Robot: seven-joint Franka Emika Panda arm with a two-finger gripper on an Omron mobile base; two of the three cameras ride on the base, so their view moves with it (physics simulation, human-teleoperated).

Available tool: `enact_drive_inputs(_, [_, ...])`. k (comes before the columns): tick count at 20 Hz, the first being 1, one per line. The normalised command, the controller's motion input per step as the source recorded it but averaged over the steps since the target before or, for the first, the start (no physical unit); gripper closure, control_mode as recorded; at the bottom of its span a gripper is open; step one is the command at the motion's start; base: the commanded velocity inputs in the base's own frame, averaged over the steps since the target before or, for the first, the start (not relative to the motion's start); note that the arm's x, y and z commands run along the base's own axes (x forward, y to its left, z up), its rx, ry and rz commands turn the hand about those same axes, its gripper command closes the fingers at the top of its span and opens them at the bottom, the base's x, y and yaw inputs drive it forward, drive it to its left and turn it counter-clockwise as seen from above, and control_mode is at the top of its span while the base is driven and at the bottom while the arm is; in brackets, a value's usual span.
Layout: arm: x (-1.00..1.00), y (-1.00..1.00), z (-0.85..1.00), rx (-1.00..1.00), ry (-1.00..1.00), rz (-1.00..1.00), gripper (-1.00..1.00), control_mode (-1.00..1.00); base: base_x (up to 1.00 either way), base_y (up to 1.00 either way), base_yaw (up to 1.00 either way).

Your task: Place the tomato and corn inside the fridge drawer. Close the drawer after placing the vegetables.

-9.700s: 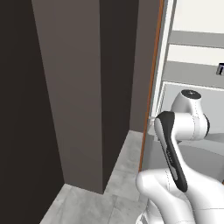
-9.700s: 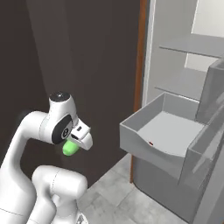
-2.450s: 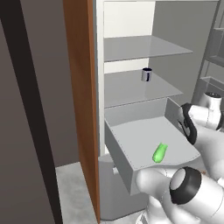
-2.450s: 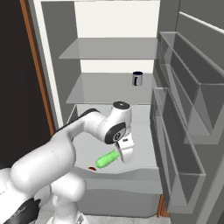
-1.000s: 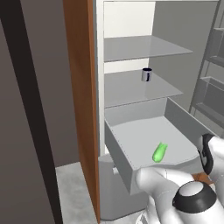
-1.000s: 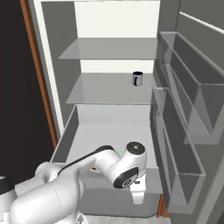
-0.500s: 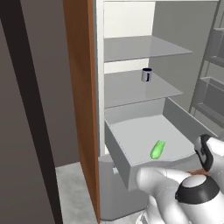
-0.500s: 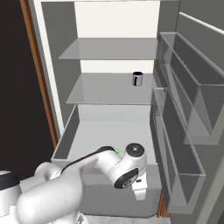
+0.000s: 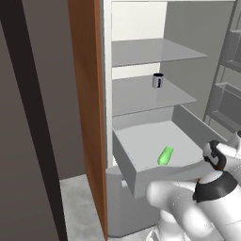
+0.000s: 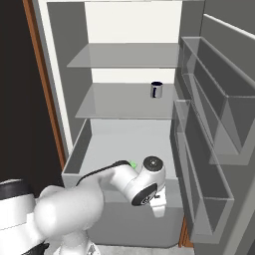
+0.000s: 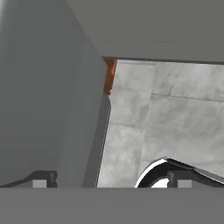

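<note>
Since half a second ago the gripper (image 10: 158,209) pushes the fridge drawer (image 10: 130,219) inward; jaws' state unclear; corn (image 9: 164,156) inside; pushing shut is under way.

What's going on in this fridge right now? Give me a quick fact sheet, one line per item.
drawer: pulled out, open
green vegetable: lying on the drawer floor
cup: dark, standing on the shelf above the drawer
gripper: hanging in front of the drawer front, pointing down at the floor
fingers: both tips sit wide apart, nothing between them
tomato: already in the drawer, hidden behind its front
</note>
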Motion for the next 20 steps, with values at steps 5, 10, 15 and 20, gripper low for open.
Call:
enact_drive_inputs(5, [0.40, 0.07, -0.04, 0.05, -0.08, 0.00, -1.00, -1.00, 0.00, 0.00, 0.00])
enact_drive_inputs(10, [0.40, 0.06, -0.01, 0.05, -0.09, 0.00, -1.00, -1.00, 0.00, 0.00, 0.00])
enact_drive_inputs(15, [0.50, 0.13, 0.00, 0.02, -0.06, -0.02, -1.00, -1.00, 0.00, 0.00, 0.00])
enact_drive_inputs(20, [0.62, 0.14, 0.00, 0.00, -0.01, -0.02, -1.00, -1.00, 0.00, 0.00, 0.00])
